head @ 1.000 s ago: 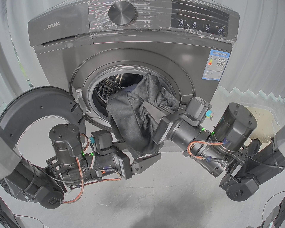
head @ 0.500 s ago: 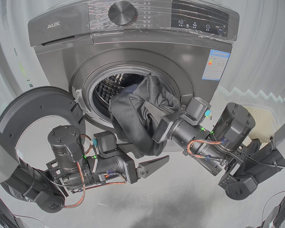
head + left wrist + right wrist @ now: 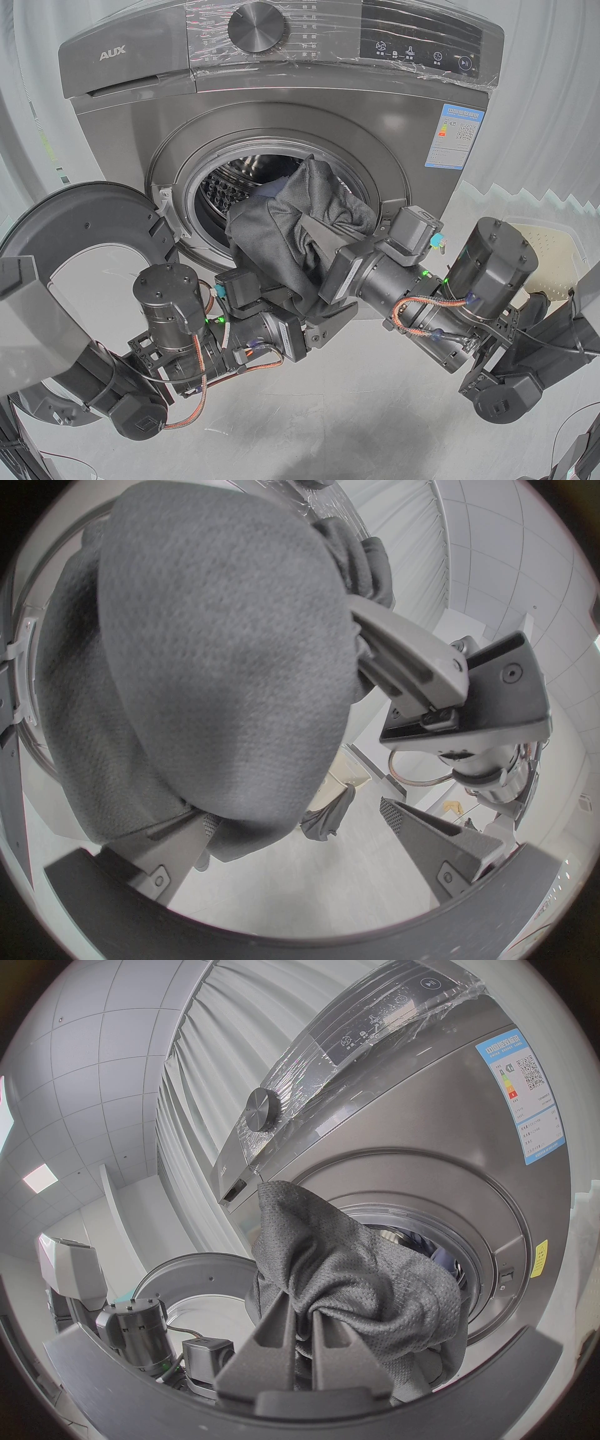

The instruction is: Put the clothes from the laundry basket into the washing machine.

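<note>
A dark grey garment (image 3: 281, 231) hangs half out of the washing machine's drum opening (image 3: 234, 178). My right gripper (image 3: 310, 226) is shut on its bunched upper folds in front of the opening; its fingers (image 3: 284, 1335) pinch the cloth (image 3: 350, 1272). My left gripper (image 3: 315, 310) is open just under the garment's hanging bottom. In the left wrist view the cloth (image 3: 219, 655) drapes over one finger, and the other finger (image 3: 437, 849) stands bare. A bluish piece (image 3: 275, 186) lies inside the drum. The cream laundry basket (image 3: 556, 256) stands to the right.
The round machine door (image 3: 81, 225) stands swung open at the left, close to my left arm. Another dark cloth (image 3: 325, 811) hangs over the basket's rim (image 3: 344, 772). Open grey floor (image 3: 350, 412) lies in front of the machine.
My left arm has moved slightly right, bringing its open fingers under the garment's hanging end, which is pushed up. The right gripper has hardly moved.
</note>
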{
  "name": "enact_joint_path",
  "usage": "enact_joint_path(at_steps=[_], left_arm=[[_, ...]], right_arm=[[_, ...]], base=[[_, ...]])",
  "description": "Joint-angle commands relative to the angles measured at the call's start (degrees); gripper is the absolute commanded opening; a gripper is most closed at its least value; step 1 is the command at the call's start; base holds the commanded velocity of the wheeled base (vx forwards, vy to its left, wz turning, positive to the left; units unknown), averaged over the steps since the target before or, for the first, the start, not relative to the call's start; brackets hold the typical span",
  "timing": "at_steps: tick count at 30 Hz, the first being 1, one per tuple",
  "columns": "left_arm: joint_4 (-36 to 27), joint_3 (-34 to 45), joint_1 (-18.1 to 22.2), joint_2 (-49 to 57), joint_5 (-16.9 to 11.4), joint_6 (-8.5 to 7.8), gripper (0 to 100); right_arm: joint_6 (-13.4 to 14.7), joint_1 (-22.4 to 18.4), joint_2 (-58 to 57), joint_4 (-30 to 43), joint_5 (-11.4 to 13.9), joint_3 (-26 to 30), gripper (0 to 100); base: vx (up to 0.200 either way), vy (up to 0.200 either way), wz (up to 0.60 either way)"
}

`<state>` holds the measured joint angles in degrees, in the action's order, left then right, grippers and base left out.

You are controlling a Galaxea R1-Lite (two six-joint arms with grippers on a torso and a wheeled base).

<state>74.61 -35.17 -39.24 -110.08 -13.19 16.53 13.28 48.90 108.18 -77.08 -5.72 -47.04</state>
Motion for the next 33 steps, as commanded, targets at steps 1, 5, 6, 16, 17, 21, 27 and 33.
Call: enact_joint_path(at_steps=[1, 5, 6, 16, 17, 21, 27, 33], left_arm=[[0.01, 0.01, 0.48, -0.84, 0.36, -0.27, 100], [0.01, 0.63, 1.01, -0.75, 2.2, -0.62, 100], [0.01, 0.63, 1.01, -0.75, 2.2, -0.62, 100], [-0.08, 1.6, 3.38, -0.84, 3.08, -1.94, 100], [-0.08, 1.33, 3.65, -1.1, 3.35, -1.94, 100], [0.19, 0.01, 3.65, -1.72, 3.43, -1.94, 100], [0.28, -1.3, 3.91, -2.68, 4.66, -2.03, 100], [0.36, -2.27, 4.17, -2.86, 5.1, -2.29, 100]], right_arm=[[0.0, 0.15, -0.16, 0.0, 0.0, 0.11, 0], [0.0, 0.06, -0.34, -0.09, 0.0, 0.2, 0], [0.0, 0.06, -0.34, -0.09, 0.0, 0.2, 0], [-0.09, 0.06, -0.6, 0.0, 0.0, 0.64, 0], [-0.09, 0.15, -0.6, -0.09, 0.0, 0.64, 0], [-0.09, 0.23, -0.6, -0.09, 0.0, 0.64, 0], [-0.09, 0.32, -0.6, -0.09, 0.0, 0.64, 0], [-0.09, 0.41, -0.43, -0.09, 0.0, 0.64, 0]], base=[[0.0, 0.0, 0.0], [0.0, 0.0, 0.0], [0.0, 0.0, 0.0], [0.0, 0.0, 0.0], [0.0, 0.0, 0.0], [0.0, 0.0, 0.0], [0.0, 0.0, 0.0], [0.0, 0.0, 0.0]])
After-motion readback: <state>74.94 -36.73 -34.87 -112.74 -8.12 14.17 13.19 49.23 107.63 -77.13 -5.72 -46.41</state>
